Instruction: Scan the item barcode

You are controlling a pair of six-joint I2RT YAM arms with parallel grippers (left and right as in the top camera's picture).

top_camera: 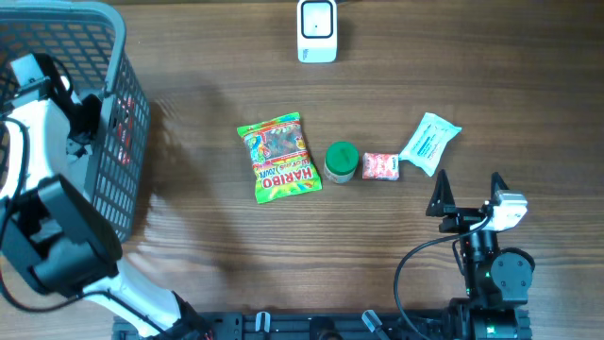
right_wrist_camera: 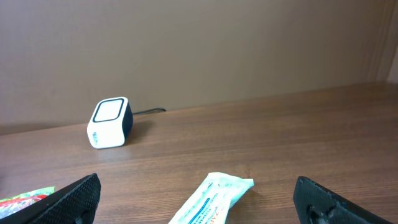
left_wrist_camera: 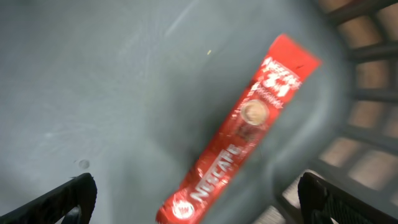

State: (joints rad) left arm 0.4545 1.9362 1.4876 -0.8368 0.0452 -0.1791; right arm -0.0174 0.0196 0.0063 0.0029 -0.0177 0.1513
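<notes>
A red coffee stick (left_wrist_camera: 242,134) lies flat on the floor of the basket (left_wrist_camera: 93,81) at left, its long axis slanting corner to corner in the left wrist view. Light, thin and slick, it likely wants a pinch across its narrow middle. The left gripper (left_wrist_camera: 196,180) above it and the right gripper (right_wrist_camera: 196,183) at right both gape empty.
</notes>
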